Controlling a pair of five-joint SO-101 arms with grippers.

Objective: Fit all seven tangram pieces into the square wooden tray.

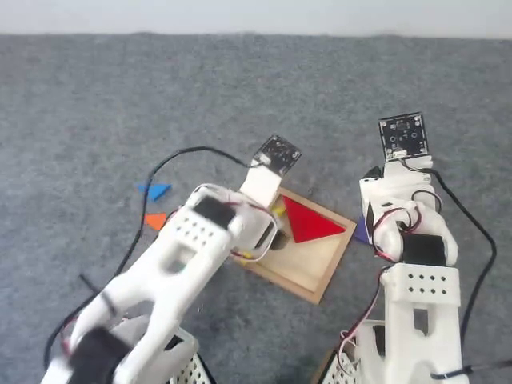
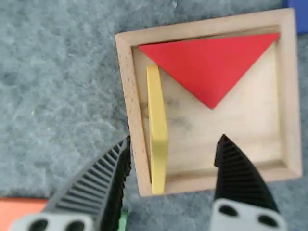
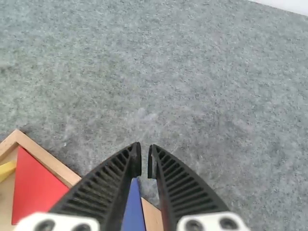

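Left claw [image 2: 174,139] gapes wide over the tray [image 2: 126,96] with its red triangle [image 2: 209,62] and on-edge yellow piece [image 2: 156,130]; right claw [image 3: 144,147] sits nearly closed over a blue piece [image 3: 133,207].

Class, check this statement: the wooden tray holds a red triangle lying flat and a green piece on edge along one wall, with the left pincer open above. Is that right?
Not green: the left wrist view shows a yellow piece on edge along one wall of the tray. The red triangle lies flat and the left pincer is open above, as stated.
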